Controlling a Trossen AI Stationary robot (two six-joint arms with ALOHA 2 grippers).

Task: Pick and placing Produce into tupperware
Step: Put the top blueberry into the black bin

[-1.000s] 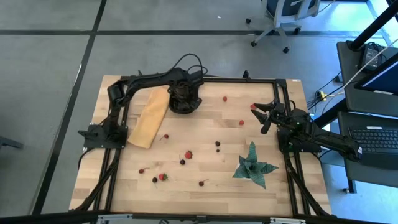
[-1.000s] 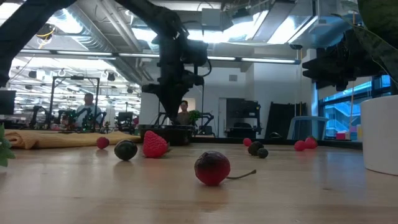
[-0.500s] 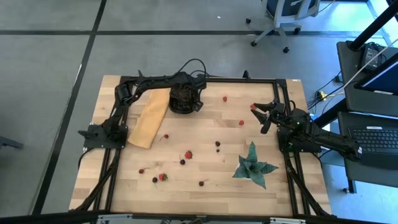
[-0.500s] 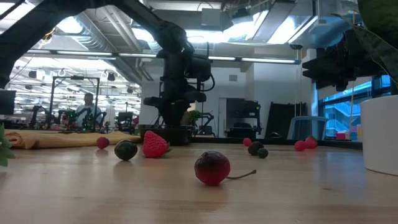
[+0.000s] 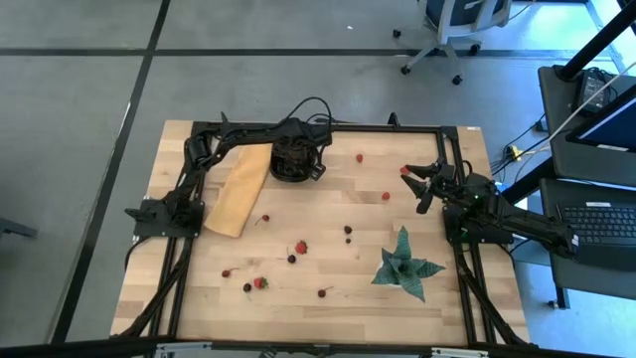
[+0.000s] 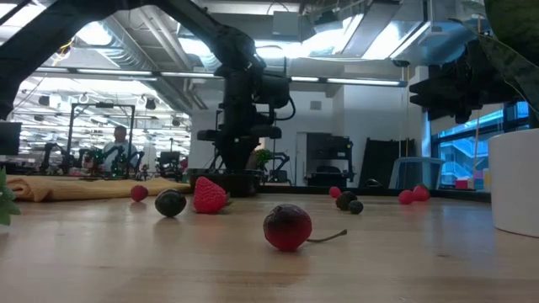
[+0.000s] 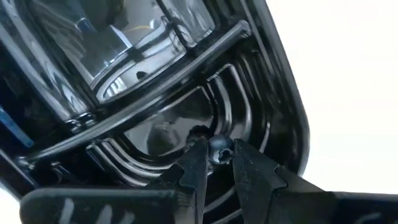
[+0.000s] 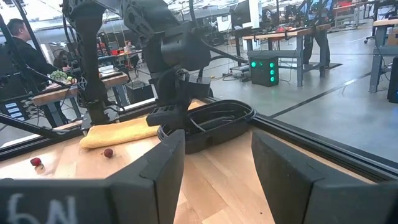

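Observation:
My left gripper hangs over the black tub at the table's far side, pointing down into it and shut on a small dark berry. In the high view the gripper hides most of the tub. Red strawberries and dark berries lie scattered over the middle and near part of the table. In the low view a dark red berry and a strawberry lie close by. My right gripper waits open near the table's right edge, off the table top and facing the tub. My left gripper pinches the dark berry between its two fingertips, coming from above and pointing down into the tub. The berry sits low inside the tub, near its ribbed floor; whether it touches the floor, I cannot tell.
A tan flat piece lies to the left of the tub. A green spiky plant stands in a white pot at the near right. A black frame runs around the table's far edge and sides. People show in the room beyond.
My left arm has lowered its gripper a little into the tub. The right arm and the scattered fruit have kept still.

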